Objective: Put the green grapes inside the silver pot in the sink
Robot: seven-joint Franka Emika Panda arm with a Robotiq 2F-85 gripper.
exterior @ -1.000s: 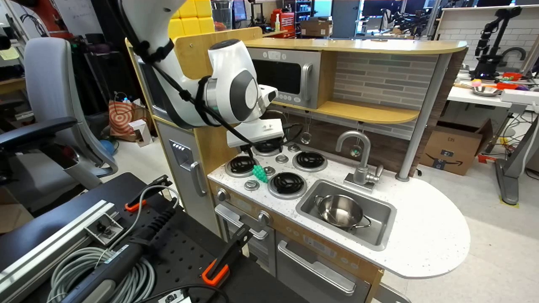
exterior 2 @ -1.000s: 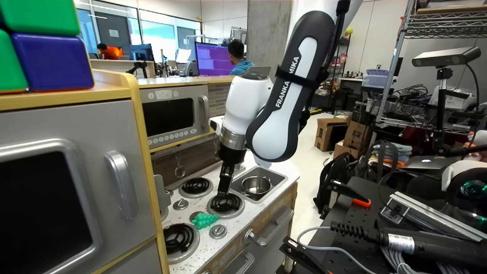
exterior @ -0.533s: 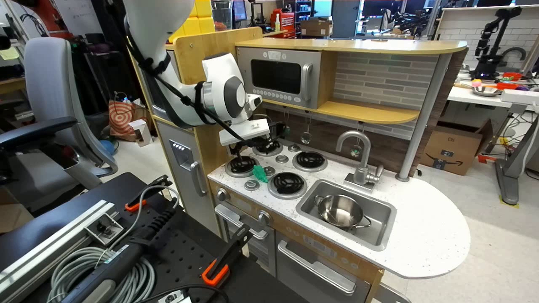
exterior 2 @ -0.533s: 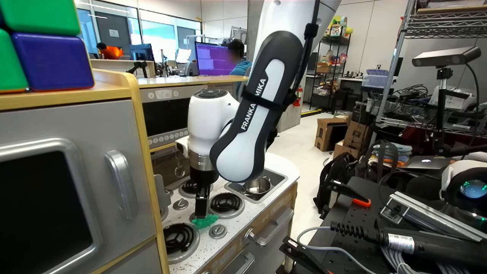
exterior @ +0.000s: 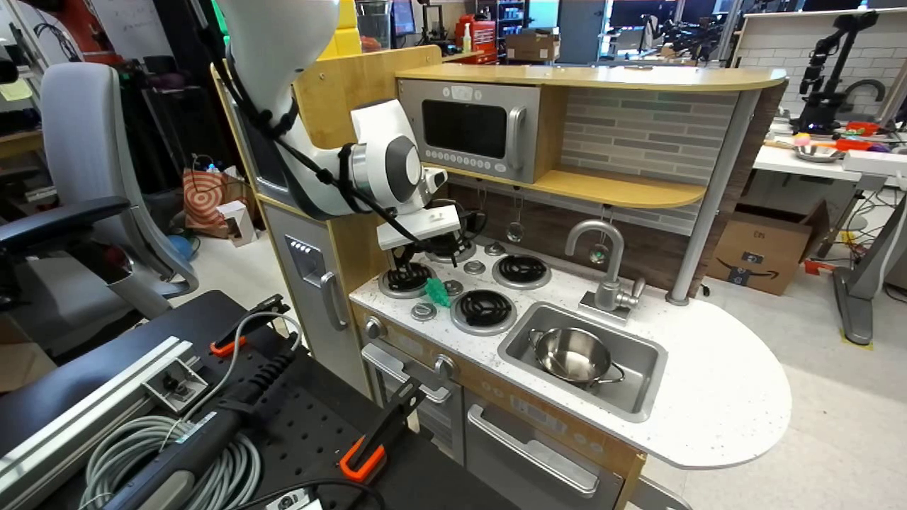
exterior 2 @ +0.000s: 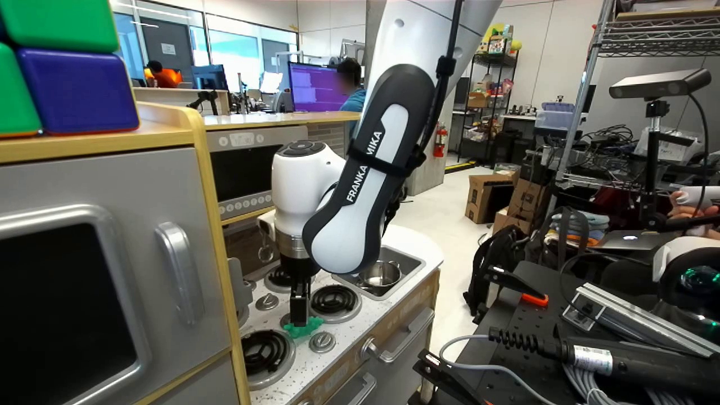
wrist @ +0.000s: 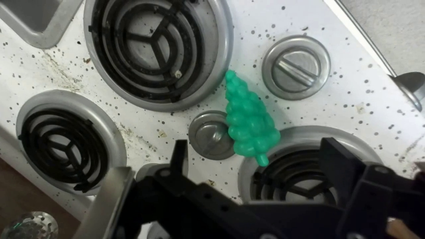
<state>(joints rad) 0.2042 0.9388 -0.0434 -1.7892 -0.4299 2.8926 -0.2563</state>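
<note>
Toward the rounded end of the counter (exterior: pixel 723 397), the sink (exterior: pixel 648 368) holds the silver pot (exterior: pixel 572 355), its shiny inside visible to you in an exterior view. The green grapes (wrist: pixel 253 124) lie among the burners (wrist: pixel 152 39), in from the front edge and nearer the corner by the tall cabinet (exterior: pixel 305 315). Both exterior views give you the pot; the wrist view catches only a corner of the sink, yet separates the two fingers (wrist: pixel 179 156) for you. Your gripper (wrist: pixel 254 141) is released: its fingers stand wide apart, one to each side of the grapes' stem end, neither touching it.
</note>
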